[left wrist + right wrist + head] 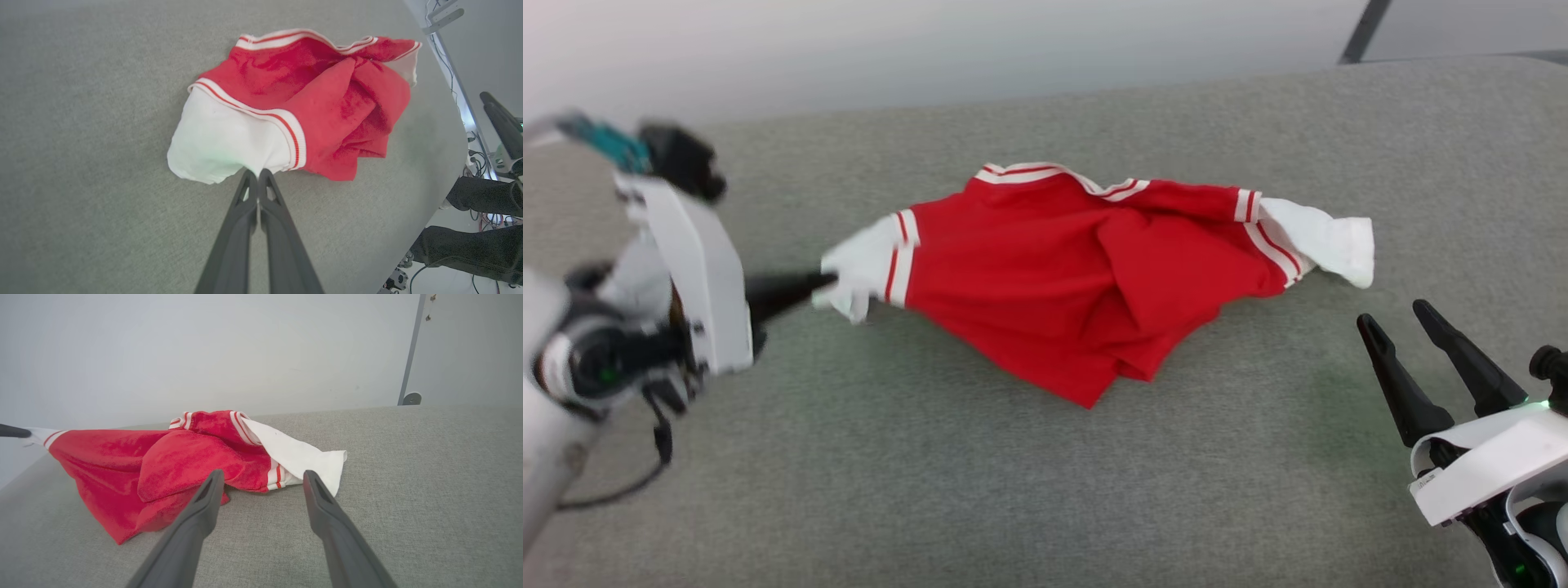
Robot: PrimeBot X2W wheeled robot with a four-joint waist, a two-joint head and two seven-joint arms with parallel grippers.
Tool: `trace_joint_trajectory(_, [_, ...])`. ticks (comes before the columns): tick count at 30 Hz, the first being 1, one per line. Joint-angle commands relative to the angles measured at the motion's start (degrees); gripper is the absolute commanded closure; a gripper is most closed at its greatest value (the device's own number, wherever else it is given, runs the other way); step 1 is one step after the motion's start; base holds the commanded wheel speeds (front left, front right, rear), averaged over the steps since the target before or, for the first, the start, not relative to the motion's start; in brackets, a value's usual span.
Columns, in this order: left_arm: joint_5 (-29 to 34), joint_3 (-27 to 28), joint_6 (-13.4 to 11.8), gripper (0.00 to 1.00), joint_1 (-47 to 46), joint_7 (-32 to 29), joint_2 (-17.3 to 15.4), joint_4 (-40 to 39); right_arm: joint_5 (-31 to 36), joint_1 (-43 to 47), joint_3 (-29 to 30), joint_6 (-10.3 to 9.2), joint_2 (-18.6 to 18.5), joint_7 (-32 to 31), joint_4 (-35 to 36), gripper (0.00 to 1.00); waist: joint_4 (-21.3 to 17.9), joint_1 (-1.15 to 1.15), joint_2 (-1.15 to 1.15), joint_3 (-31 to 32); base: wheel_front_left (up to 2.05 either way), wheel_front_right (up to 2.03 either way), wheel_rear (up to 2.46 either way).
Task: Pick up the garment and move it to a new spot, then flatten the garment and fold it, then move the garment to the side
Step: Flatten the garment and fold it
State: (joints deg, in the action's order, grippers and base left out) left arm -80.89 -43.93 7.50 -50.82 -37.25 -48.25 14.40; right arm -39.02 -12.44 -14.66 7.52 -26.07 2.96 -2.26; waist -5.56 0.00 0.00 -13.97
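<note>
The garment (1054, 269) is a red jersey with white sleeves, lying crumpled mid-table; its number is hidden in the folds. My left gripper (825, 282) is shut on the white left sleeve (220, 143), the fingertips pinching its edge (257, 173). The garment (327, 102) bunches up beyond that sleeve. My right gripper (1392, 314) stands open near the table's right front, apart from the other white sleeve (1327, 237). In the right wrist view the open gripper (263, 475) points at that sleeve (302, 457) and the red body (163, 465), touching neither.
The grey fabric-covered table (931, 457) stretches wide around the garment. Its right edge (461, 163) drops off to cables and a person's dark trouser legs (482, 220). A pale wall and a metal post (410, 355) stand behind.
</note>
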Motion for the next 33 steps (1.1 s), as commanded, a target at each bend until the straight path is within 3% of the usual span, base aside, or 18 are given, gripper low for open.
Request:
trace_joint_trajectory(1, [1.06, -0.53, -0.06, 1.00, 1.51, 0.71, -0.36, 0.64, 0.11, 0.74, 0.48, -0.06, -0.01, -0.43, 0.42, 0.00, 1.31, 0.00, 0.00, 0.76, 0.00, 0.00, 0.00])
trace_joint_trajectory(12, [8.15, -6.83, -0.07, 1.00, 4.70, 3.75, 1.14, 9.48, 0.50, 1.55, 1.85, -0.06, -0.31, -3.32, 2.30, 0.00, 0.48, 0.00, 0.00, 0.12, 0.00, 0.00, 0.00])
trace_joint_trajectory(18, [7.32, -7.66, -0.07, 0.98, 4.45, 5.55, 2.56, 11.44, 0.71, 2.18, 2.02, -0.06, 0.31, -3.73, 2.62, 0.00, 0.11, 0.00, 0.00, 0.04, 0.00, 0.00, 0.00])
trace_joint_trajectory(19, [7.13, -7.92, -0.07, 0.87, 4.54, 5.75, 2.79, 11.56, 0.72, 2.30, 1.94, -0.06, 0.32, -3.90, 2.58, 0.00, 0.14, 0.00, 0.00, 0.14, 0.00, 0.00, 0.00])
trace_joint_trajectory(21, [6.79, -8.09, -0.07, 0.55, 4.71, 6.49, 3.17, 11.74, 0.73, 2.64, 1.79, -0.06, 0.18, -4.19, 2.49, 0.00, 0.31, 0.00, 0.00, 0.48, 0.00, 0.00, 0.00])
trace_joint_trajectory(22, [6.44, -8.09, -0.07, 0.09, 4.86, 7.04, 3.26, 11.68, 0.69, 2.73, 1.75, -0.06, 0.11, -4.34, 2.43, 0.00, 0.42, 0.00, 0.00, 0.72, 0.00, 0.00, 0.00])
trace_joint_trajectory(23, [6.11, -8.02, -0.07, 0.00, 4.96, 7.73, 3.32, 11.53, 0.67, 2.77, 1.72, -0.06, -0.07, -4.52, 2.39, 0.00, 0.60, 0.00, 0.00, 1.00, 0.00, 0.00, 0.00])
trace_joint_trajectory(29, [4.80, -7.08, -0.07, 0.00, 6.75, 14.27, 2.14, 8.73, 3.11, 1.20, -0.64, -0.06, -2.88, -7.39, 1.86, 0.00, 1.88, 0.00, 0.00, 2.86, 0.00, 0.00, 0.00])
trace_joint_trajectory(33, [5.72, -5.89, -0.07, 0.00, 9.76, 23.21, 1.51, 5.36, 4.10, 0.20, -2.44, -0.06, -5.21, -9.84, 0.91, 0.00, 3.33, 0.00, 0.00, 3.97, 0.00, 0.00, 0.00])
